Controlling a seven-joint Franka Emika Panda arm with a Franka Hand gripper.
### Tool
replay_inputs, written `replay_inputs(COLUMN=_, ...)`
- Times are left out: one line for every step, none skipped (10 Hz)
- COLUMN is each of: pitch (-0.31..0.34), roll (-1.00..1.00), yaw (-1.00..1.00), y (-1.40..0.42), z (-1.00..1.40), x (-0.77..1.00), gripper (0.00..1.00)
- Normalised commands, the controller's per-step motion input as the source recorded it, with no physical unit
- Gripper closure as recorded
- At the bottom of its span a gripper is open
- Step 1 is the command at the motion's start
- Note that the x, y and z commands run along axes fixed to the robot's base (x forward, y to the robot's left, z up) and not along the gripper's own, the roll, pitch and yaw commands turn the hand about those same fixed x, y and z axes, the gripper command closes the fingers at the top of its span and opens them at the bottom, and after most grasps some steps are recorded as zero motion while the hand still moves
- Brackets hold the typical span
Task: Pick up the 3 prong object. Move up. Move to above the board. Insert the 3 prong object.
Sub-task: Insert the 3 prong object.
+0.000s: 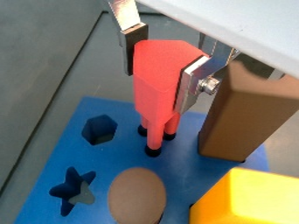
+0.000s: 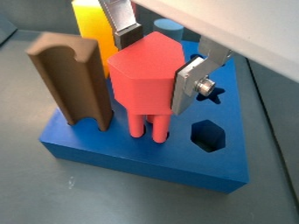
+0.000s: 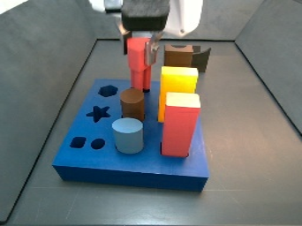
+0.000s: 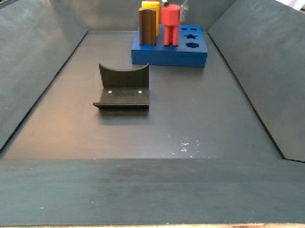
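Note:
My gripper (image 1: 163, 72) is shut on the head of the salmon-red 3 prong object (image 1: 159, 80), and it also shows in a wrist view (image 2: 158, 59) and a side view (image 3: 147, 19). The silver fingers (image 1: 191, 80) press on two opposite faces of the head. The peg (image 2: 145, 86) stands upright over the blue board (image 1: 107, 163), with its thin legs (image 1: 153, 138) reaching down to the small dark holes near the board's far edge. In a side view the peg (image 3: 139, 58) hangs over the board's back part (image 3: 88, 148).
Standing in the board are a grooved brown block (image 2: 73, 80), a yellow block (image 3: 178, 86), a tall red block (image 3: 181, 125), a brown cylinder (image 3: 132, 106) and a pale blue cylinder (image 3: 127, 137). Hexagon (image 1: 100, 129) and star (image 1: 76, 186) holes are open. The fixture (image 4: 121, 89) stands on the floor.

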Motion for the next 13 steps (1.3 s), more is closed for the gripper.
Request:
replay_inputs(pitch=-0.027, roll=0.0, yaw=0.0, y=0.0, z=-0.22, x=-0.02, gripper=1.0)
replay_inputs(pitch=-0.014, roll=0.0, yaw=0.0, y=0.0, z=-0.13, x=0.0, gripper=1.0)
replay_inputs(pitch=0.0, roll=0.0, yaw=0.0, y=-0.07, z=-0.1, x=-0.01, gripper=1.0)
replay_inputs(pitch=0.0, roll=0.0, yaw=0.0, y=-0.13, z=-0.08, x=0.0, gripper=1.0)
replay_inputs(pitch=-0.003, roll=0.02, yaw=0.0, y=-0.17, z=-0.09, x=0.0, gripper=1.0)
replay_inputs(pitch=-0.029, roll=0.03, yaw=0.0, y=-0.19, z=-0.07, x=-0.04, gripper=1.0)
replay_inputs(pitch=-0.016, roll=0.06, yaw=0.0, y=-0.14, z=-0.11, x=-0.03, gripper=1.0)
replay_inputs(pitch=-0.001, roll=0.12, yaw=0.05, y=-0.03, z=-0.24, x=0.0, gripper=1.0)
replay_inputs(pitch=0.0, roll=0.14, yaw=0.11, y=0.0, z=-0.31, x=0.0, gripper=1.0)
replay_inputs(pitch=0.0, roll=0.08, yaw=0.14, y=0.03, z=-0.27, x=0.14, gripper=1.0)
replay_inputs(pitch=0.0, roll=0.08, yaw=0.17, y=0.1, z=-0.24, x=0.19, gripper=1.0)
replay_inputs(pitch=0.0, roll=0.09, yaw=0.16, y=0.15, z=-0.23, x=0.19, gripper=1.0)
replay_inputs(pitch=0.004, roll=0.09, yaw=0.11, y=0.17, z=-0.22, x=0.19, gripper=1.0)
